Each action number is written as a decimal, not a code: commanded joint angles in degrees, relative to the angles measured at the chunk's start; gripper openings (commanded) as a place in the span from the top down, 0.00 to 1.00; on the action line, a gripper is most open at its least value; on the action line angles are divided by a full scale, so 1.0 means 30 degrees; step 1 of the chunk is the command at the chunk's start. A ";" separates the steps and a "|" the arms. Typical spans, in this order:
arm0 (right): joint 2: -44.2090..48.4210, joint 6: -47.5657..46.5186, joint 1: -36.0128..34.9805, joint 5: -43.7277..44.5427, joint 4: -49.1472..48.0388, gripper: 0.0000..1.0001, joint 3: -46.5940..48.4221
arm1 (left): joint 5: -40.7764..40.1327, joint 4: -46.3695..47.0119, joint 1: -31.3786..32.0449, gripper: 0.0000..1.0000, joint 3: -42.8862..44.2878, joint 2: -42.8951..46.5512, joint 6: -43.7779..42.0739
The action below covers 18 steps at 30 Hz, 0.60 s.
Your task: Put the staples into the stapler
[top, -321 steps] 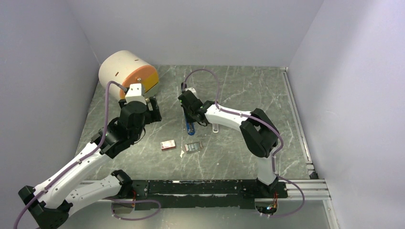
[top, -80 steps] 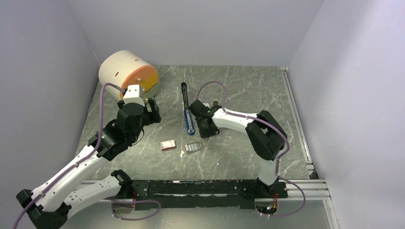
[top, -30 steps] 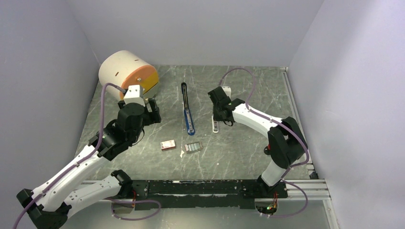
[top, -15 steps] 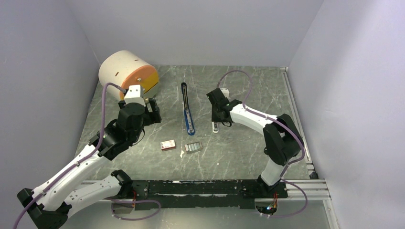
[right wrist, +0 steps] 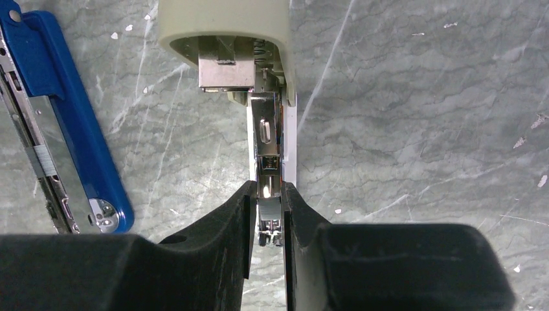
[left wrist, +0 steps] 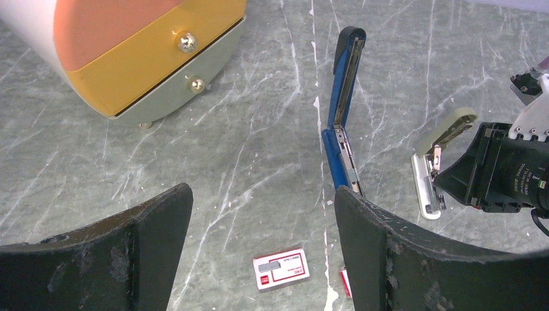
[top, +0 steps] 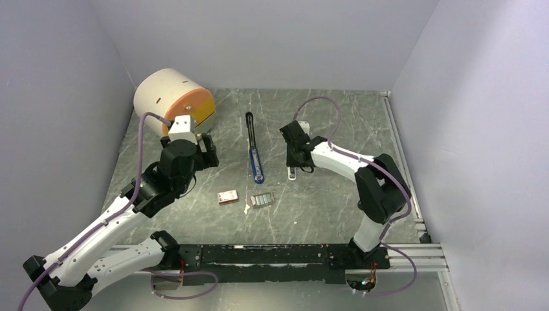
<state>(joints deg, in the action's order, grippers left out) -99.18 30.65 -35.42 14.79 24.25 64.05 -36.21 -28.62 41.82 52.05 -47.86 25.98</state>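
The stapler (top: 254, 150): mid-table, opened out flat, black arm toward 12, blue base w/ a short staple block in its metal channel toward 6. The staples (top: 261, 200): loose block at its 6 o'clock, nothing on them; box (top: 227, 197) at their 9. Your right gripper (right wrist: 270, 223) holds a small block of staples in the channel of the open beige stapler (right wrist: 226, 26), at the blue stapler's 3. Left gripper (left wrist: 262, 201) hangs empty, jaws wide apart. Step, as judged: beige stapler open, staples picked up and being set into it. Next: seat staples in the beige stapler's channel, let go.
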 commanded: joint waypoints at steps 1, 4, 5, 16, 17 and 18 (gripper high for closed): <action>0.0272 -0.0024 0.0055 0.0198 -0.0401 0.76 -0.0170 | -0.0090 0.0107 -0.0111 0.15 -0.0066 -0.0008 0.0071; 0.0460 0.0034 0.0048 0.0320 -0.0271 0.76 -0.0112 | -0.0119 0.0092 -0.0100 0.15 -0.0067 0.0014 0.0072; 0.0540 0.0109 0.0042 0.0407 -0.0187 0.76 -0.0111 | -0.0133 0.0105 -0.0093 0.15 -0.0066 0.0029 0.0086; 0.0824 0.0007 0.0023 0.0023 -0.0500 0.76 -0.0253 | -0.0148 0.0049 -0.0089 0.15 -0.0095 0.0107 0.0092; 0.0740 -0.0001 0.0025 0.0000 -0.0470 0.76 -0.0231 | -0.0166 0.0048 -0.0095 0.15 -0.0095 0.0128 0.0100; 0.0656 -0.0031 0.0029 -0.0028 -0.0467 0.76 -0.0228 | -0.0151 0.0048 -0.0107 0.15 -0.0095 0.0131 0.0101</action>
<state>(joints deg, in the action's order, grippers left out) -98.08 30.68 -35.42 14.72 23.73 64.05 -36.21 -28.62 41.82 52.05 -47.83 25.98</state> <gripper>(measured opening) 0.239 0.852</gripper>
